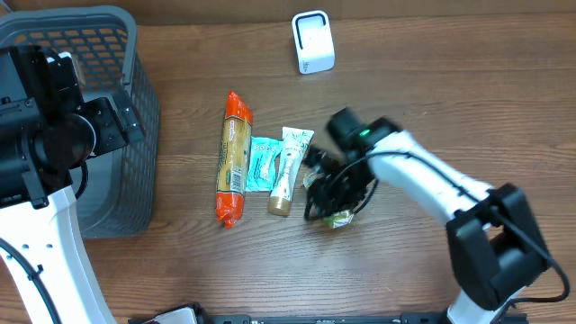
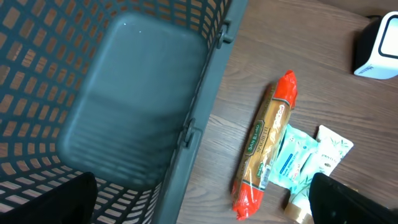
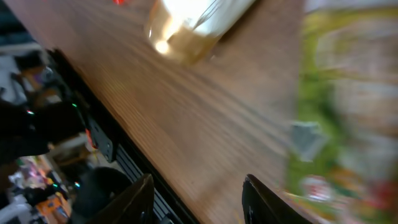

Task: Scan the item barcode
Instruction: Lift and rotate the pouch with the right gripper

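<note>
Plainly, above the brown wooden table, left pincer and right pincer both gape, holding nothing.

Overhead: the green packet lies largely hidden beneath my right jaws, and its print is too small to read. Right wrist: the packet and the gold tube cap are blurred and cut by the frame edges. Left wrist: the white scanner is cut off at the right edge.

- The left gripper hangs with jaws spread wide, the grey basket wall running between them.
- The orange-ended packet lies ahead, between the jaws.
- A teal sachet and white tube lie just above the lower-right finger.
- A white scanner sits far ahead.
</note>
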Available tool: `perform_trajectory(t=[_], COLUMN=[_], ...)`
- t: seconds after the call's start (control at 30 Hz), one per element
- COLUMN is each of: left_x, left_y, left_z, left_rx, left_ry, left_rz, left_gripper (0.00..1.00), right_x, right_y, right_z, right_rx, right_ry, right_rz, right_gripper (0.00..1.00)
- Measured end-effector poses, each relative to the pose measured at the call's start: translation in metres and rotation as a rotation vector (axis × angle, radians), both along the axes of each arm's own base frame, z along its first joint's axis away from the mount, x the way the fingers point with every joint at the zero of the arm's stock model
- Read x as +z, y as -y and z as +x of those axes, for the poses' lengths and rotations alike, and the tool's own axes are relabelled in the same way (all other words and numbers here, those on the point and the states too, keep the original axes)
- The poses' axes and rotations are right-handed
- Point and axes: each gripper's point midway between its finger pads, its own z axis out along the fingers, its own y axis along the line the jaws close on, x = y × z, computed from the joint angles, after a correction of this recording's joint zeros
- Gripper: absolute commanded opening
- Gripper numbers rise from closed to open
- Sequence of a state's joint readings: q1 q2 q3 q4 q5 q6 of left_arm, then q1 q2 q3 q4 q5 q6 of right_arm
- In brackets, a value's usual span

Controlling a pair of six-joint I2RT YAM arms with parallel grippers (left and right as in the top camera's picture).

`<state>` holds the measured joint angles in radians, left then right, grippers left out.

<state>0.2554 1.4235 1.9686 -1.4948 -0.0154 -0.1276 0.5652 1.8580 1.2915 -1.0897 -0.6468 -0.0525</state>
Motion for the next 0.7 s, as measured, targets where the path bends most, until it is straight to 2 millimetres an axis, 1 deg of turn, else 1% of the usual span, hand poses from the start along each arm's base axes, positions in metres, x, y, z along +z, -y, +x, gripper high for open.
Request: perform_trajectory(t=[0.03, 0.07, 0.1, 0.17, 0.23, 0.3, 0.37, 0.4, 0.47, 0.5, 0.63, 0.7], left_x=[0.000, 0.000, 0.000, 0.000, 0.000, 0.000, 0.000, 0.000, 0.000, 0.000, 0.000, 0.000], left_y=[0.000, 0.000, 0.000, 0.000, 0.000, 0.000, 0.000, 0.000, 0.000, 0.000, 0.000, 0.000], left_z=[0.000, 0.000, 0.000, 0.000, 0.000, 0.000, 0.000, 0.000, 0.000, 0.000, 0.000, 0.000], left_rx=[0.000, 0.000, 0.000, 0.000, 0.000, 0.000, 0.000, 0.000, 0.000, 0.000, 0.000, 0.000], left_ry=[0.000, 0.000, 0.000, -0.001, 0.000, 0.000, 0.000, 0.000, -0.001, 0.000, 0.000, -0.001], left_rz=[0.000, 0.000, 0.000, 0.000, 0.000, 0.000, 0.000, 0.000, 0.000, 0.000, 0.000, 0.000], left_gripper=[1.00, 1.00, 1.00, 0.99, 1.00, 1.00, 0.99, 1.00, 1.00, 1.00, 1.00, 1.00], right_x=[-0.006, -0.009, -0.018, -0.028, -0.037, -0.045, -0.048, -0.050, -0.052, -0.053, -0.054, -0.053], right_y=[-0.006, -0.006, -0.004, 0.003, 0.011, 0.022, 0.028, 0.040, 0.055, 0.065, 0.099, 0.119], right_z=[-0.011, -0.014, -0.019, -0.020, -0.014, 0.000, 0.013, 0.026, 0.040, 0.050, 0.087, 0.117], right_rx=[0.010, 0.004, -0.018, -0.054, -0.104, -0.176, -0.221, -0.271, -0.328, -0.362, -0.488, -0.567], right_ry=[-0.005, -0.009, -0.009, -0.007, 0.013, 0.047, 0.076, 0.098, 0.117, 0.135, 0.193, 0.259], right_rz=[-0.052, -0.072, -0.133, -0.201, -0.257, -0.307, -0.326, -0.357, -0.391, -0.404, -0.422, -0.405], right_gripper=[0.46, 0.45, 0.44, 0.44, 0.44, 0.44, 0.44, 0.44, 0.44, 0.44, 0.45, 0.51])
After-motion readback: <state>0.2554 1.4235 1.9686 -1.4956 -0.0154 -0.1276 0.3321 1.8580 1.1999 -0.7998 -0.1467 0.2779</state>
